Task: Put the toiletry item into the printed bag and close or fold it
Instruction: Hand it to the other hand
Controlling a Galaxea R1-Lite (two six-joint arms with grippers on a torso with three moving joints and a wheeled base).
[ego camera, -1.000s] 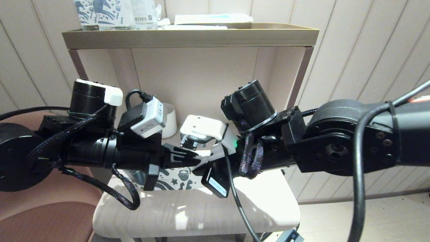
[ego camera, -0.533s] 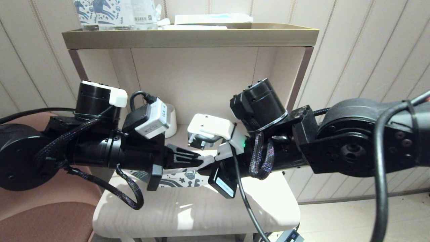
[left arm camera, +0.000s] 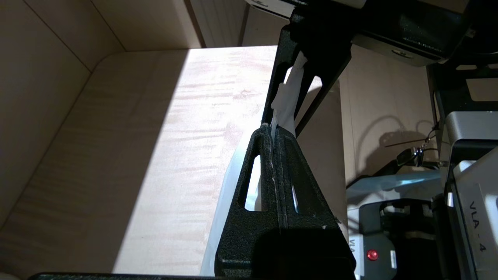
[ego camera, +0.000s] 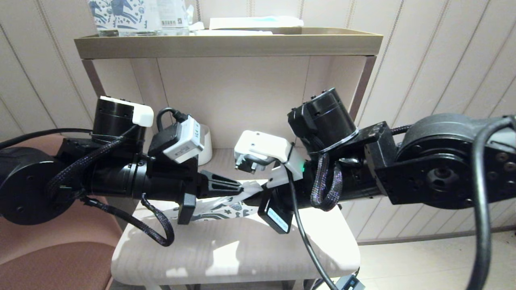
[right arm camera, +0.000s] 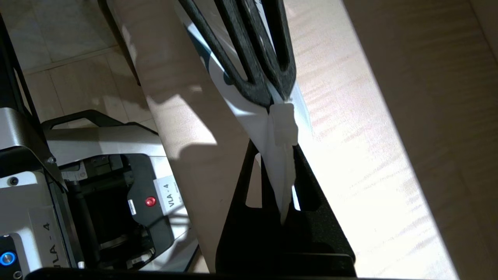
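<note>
Above the pale wood-grain table top, at the middle of the head view, one printed bag (ego camera: 225, 204) hangs stretched between two grippers, its dark blue print facing up and its top edge running from 9 o'clock to 3 o'clock. One white slider tab (right arm camera: 283, 123) sits on that edge, just beyond the left gripper's fingertips. The toiletry item cannot be made out.

The left gripper (ego camera: 238, 186) comes in from 9 o'clock, arm nearly level, its black fingers (left arm camera: 272, 171) pressed together on the bag's top edge. The right gripper (ego camera: 262, 192) comes in from 3 o'clock, forearm sloping slightly down toward the centre, its fingers (right arm camera: 307, 194) pinching the bag's end just past the slider; the two sets of fingertips nearly meet.

Behind the arms, at 11 o'clock from the bag, one ribbed white mug (ego camera: 204, 144) stands on the lower shelf (ego camera: 225, 163). On the top tray (ego camera: 225, 42), at 12 o'clock, stand upright horse-printed packs (ego camera: 117, 12) with a barcode label; their number is unclear.

Labels reading "VLA - 4" show on the robot's body in both wrist views (right arm camera: 168, 194).
</note>
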